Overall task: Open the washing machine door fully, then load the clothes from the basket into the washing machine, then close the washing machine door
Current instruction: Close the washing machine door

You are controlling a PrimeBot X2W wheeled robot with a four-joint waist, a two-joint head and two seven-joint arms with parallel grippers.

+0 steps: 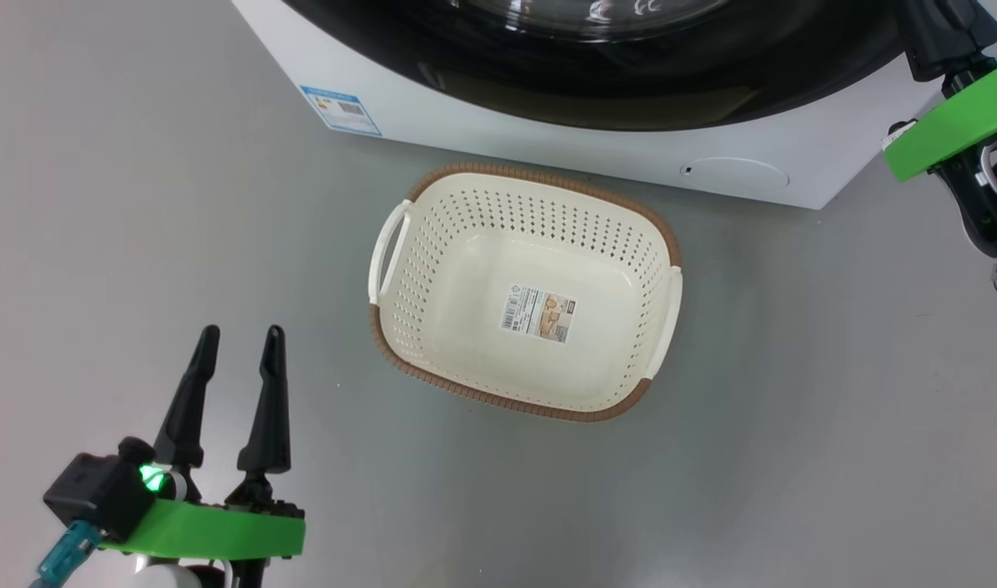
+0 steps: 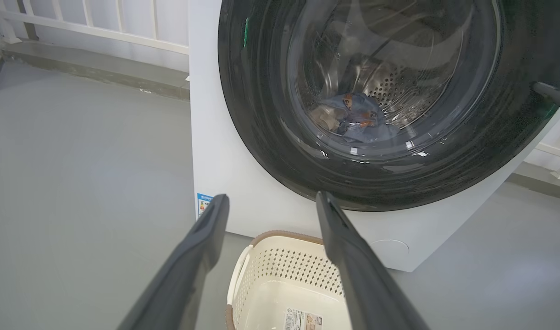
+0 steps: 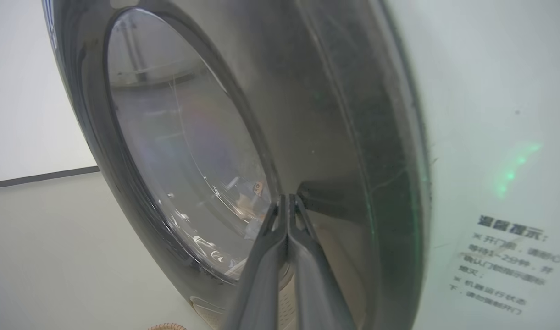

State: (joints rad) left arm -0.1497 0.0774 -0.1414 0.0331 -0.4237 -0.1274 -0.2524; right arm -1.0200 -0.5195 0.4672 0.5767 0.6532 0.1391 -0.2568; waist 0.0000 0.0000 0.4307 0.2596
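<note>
The basket (image 1: 433,278) stands on the grey floor in front of the washing machine (image 1: 498,135), holding nothing but its label. The washing machine door (image 2: 257,114) lies flat against the machine's front. Through its glass the blue clothes (image 2: 357,119) with orange figures lie in the steel drum. My right gripper (image 3: 286,198) is shut, holds nothing, and its tips rest against the door's black rim (image 3: 335,137) near the right edge. Low at the left, clear of the basket, my left gripper (image 1: 242,331) stands open and holds nothing. It points toward the door in the left wrist view (image 2: 271,197).
A blue energy sticker (image 1: 340,109) and a round service flap (image 1: 735,173) mark the machine's lower front. A white railing (image 2: 101,27) and a low ledge run behind the machine on the left. Grey floor (image 1: 792,408) surrounds the basket.
</note>
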